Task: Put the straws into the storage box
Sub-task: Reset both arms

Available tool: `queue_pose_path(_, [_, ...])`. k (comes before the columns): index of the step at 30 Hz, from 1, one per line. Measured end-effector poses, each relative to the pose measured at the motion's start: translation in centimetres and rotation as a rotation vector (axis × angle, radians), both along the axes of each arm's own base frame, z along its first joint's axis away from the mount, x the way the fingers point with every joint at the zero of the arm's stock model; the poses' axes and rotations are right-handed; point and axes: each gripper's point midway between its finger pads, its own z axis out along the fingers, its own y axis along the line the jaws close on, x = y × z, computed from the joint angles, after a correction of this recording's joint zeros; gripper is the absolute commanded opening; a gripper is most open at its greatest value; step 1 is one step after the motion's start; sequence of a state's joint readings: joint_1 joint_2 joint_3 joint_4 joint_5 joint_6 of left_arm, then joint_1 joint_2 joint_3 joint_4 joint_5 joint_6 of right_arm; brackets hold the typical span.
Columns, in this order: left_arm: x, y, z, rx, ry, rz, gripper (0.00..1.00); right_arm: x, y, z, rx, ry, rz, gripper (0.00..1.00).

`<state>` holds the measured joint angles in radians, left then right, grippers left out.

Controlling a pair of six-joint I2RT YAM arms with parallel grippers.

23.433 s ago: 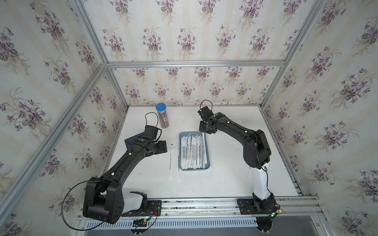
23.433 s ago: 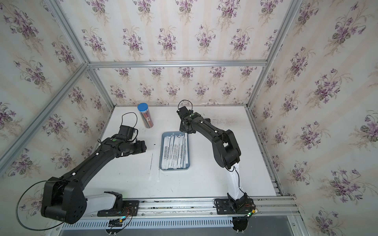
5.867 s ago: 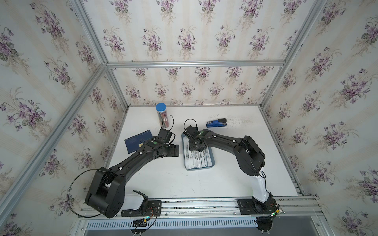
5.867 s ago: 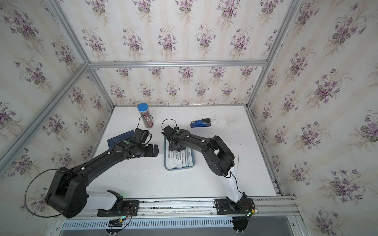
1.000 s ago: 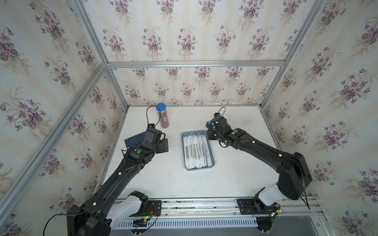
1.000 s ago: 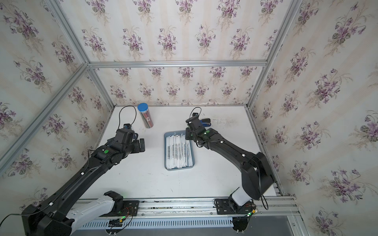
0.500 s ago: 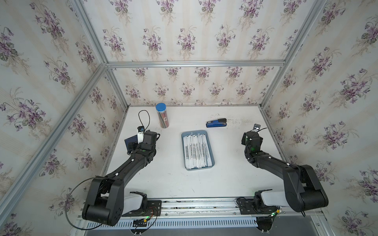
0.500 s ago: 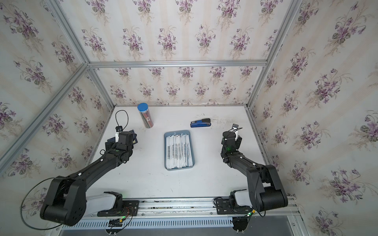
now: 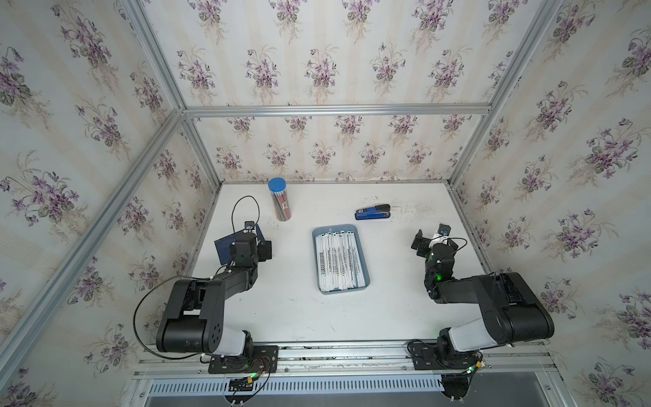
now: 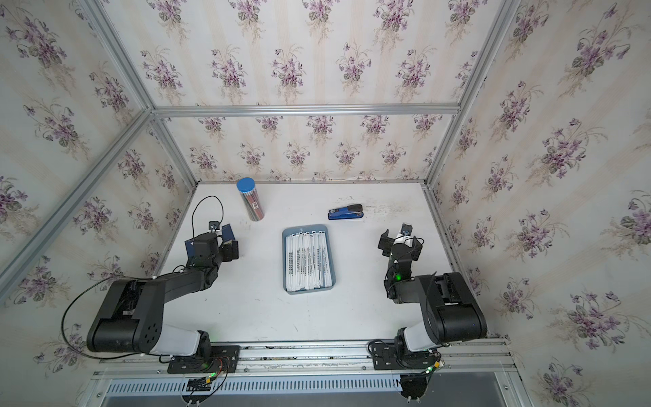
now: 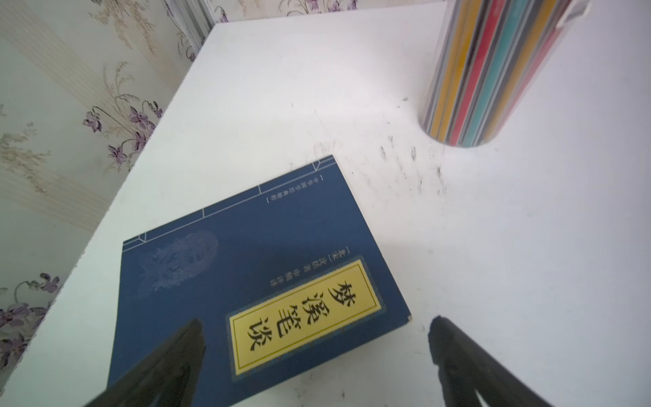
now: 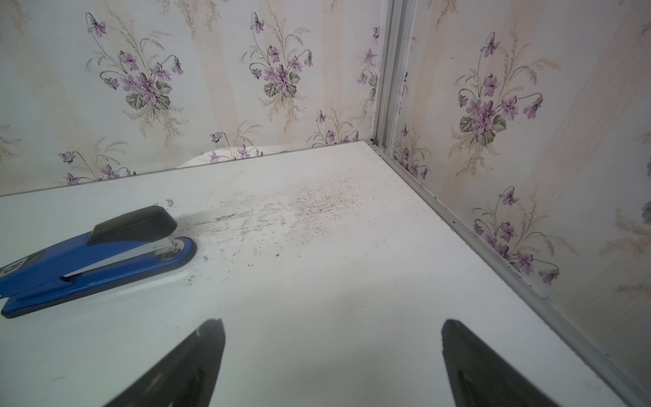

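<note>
**Spotter:** Flowered wallpaper closes you in on three sides, with the white table spread between the walls. Your left arm and right arm sit folded at its near corners.

**Operator:** Where's the box?

**Spotter:** Your storage box lies in the middle of the table, between the two arms and well apart from each. A navy book lies flat by the left wall. A clear tube of coloured pencils stands near the back, and a blue stapler lies beyond the box, off to the right.

**Operator:** And the straws?

**Spotter:** The straws lie side by side inside the box, running along its length.

**Operator:** Grippers?

**Spotter:** Your left gripper is spread wide and holds nothing, with one finger over the book's cover and one over bare table. Your right gripper is spread just as wide, also empty, over bare table near the stapler.
</note>
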<state>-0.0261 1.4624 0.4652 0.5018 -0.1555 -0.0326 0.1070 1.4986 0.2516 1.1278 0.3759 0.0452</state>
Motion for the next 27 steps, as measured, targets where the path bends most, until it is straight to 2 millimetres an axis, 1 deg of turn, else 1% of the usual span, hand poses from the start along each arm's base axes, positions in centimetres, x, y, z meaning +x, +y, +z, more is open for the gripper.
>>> queue_pose_path(1, [0.3,-0.3,0.4,0.001,-0.021,-0.005,1.00,-0.2,0.0,-0.2,0.004,-0.014,0.009,1.00])
queue_pose_path(3, [0.6,-0.2,0.9,0.008,-0.045,0.004,1.00,-0.7,0.0,-1.4,0.007,0.016,0.023,1.00])
queue_pose_path(8, [0.8,0.4,1.4,0.020,-0.067,0.029,1.00,-0.3,0.5,0.0,0.019,-0.047,0.057,1.00])
queue_pose_path(23, [1.0,0.4,1.8,0.024,-0.088,0.037,1.00,-0.2,0.8,0.4,0.024,-0.061,0.074,1.00])
queue_pose_path(27, [1.1,0.2,2.0,0.028,-0.091,0.033,1.00,-0.2,0.8,0.4,0.024,-0.062,0.074,1.00])
